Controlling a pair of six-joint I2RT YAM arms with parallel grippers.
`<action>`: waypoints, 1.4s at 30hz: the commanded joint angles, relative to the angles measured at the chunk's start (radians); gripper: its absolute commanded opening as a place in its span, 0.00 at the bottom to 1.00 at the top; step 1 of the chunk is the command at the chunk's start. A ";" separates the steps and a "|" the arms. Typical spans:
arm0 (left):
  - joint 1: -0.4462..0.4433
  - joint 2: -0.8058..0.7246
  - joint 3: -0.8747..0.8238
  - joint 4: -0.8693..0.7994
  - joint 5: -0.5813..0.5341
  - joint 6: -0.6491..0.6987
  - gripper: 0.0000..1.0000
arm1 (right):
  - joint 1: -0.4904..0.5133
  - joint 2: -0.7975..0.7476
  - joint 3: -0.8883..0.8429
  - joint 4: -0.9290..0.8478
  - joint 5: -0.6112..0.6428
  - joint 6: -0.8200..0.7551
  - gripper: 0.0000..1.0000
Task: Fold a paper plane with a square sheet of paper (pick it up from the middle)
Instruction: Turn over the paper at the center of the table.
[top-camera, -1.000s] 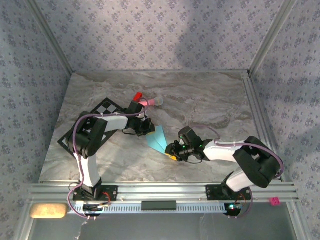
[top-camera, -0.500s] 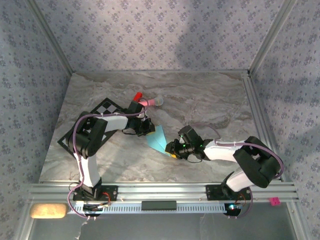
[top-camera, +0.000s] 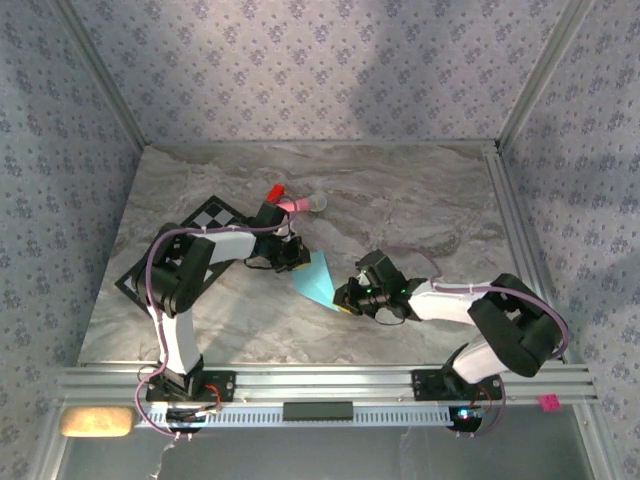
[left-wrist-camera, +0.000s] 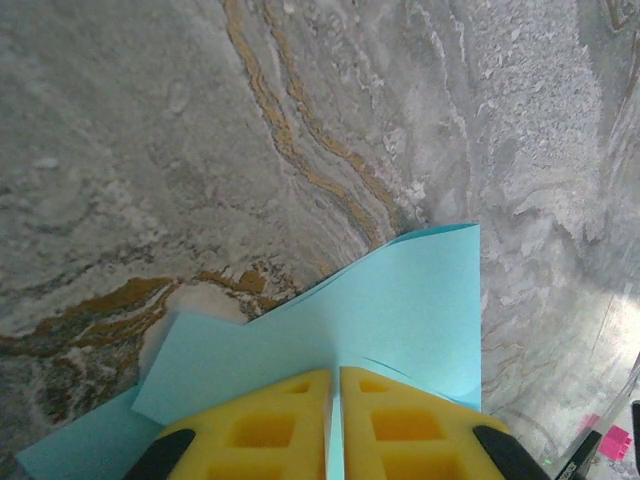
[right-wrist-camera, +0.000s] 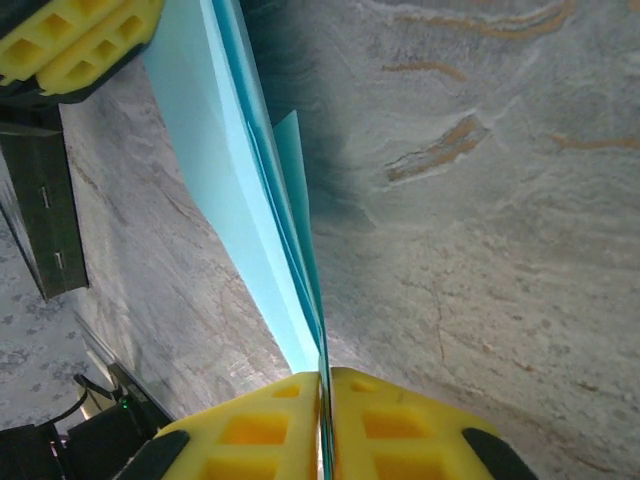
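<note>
Where the two arms reached in from the near edge of the bench (top-camera: 450, 200), the right gripper (top-camera: 345, 298) lay closest, its yellow fingers (right-wrist-camera: 250, 430) pressed together on the near right end of the light-blue paper (top-camera: 315, 277). From the right wrist, that paper (right-wrist-camera: 230, 180) ran away from the pinch as several thin layers standing on edge, with a dark shadow on the marble beside it. The folded sheet sat near the middle of the bench, slanting from near right to far left between the two tools; whether its lower edge touched the surface could not be told. At its far left end the left gripper (top-camera: 295, 255) was likewise clamped on it, the yellow fingers (left-wrist-camera: 255, 430) closed with just the paper (left-wrist-camera: 400, 300) between them and a creased flap spreading out beyond. Farther back, toward the left edge, a black-and-white checkered mat (top-camera: 210, 215) lay partly under the left arm, and just beyond the left gripper a pink stick toy (top-camera: 291, 204) with a clear round end rested nearer the far edge.
</note>
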 joint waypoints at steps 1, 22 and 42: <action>0.005 0.002 0.005 -0.056 0.003 -0.012 0.16 | -0.006 -0.036 -0.012 -0.018 -0.011 -0.034 0.09; 0.004 -0.520 -0.134 -0.116 -0.262 -0.008 0.50 | -0.046 -0.430 0.277 -0.868 0.420 -0.549 0.01; 0.092 -0.953 -0.338 -0.219 -0.549 -0.055 0.58 | 0.190 0.018 0.693 -1.562 1.151 -0.409 0.00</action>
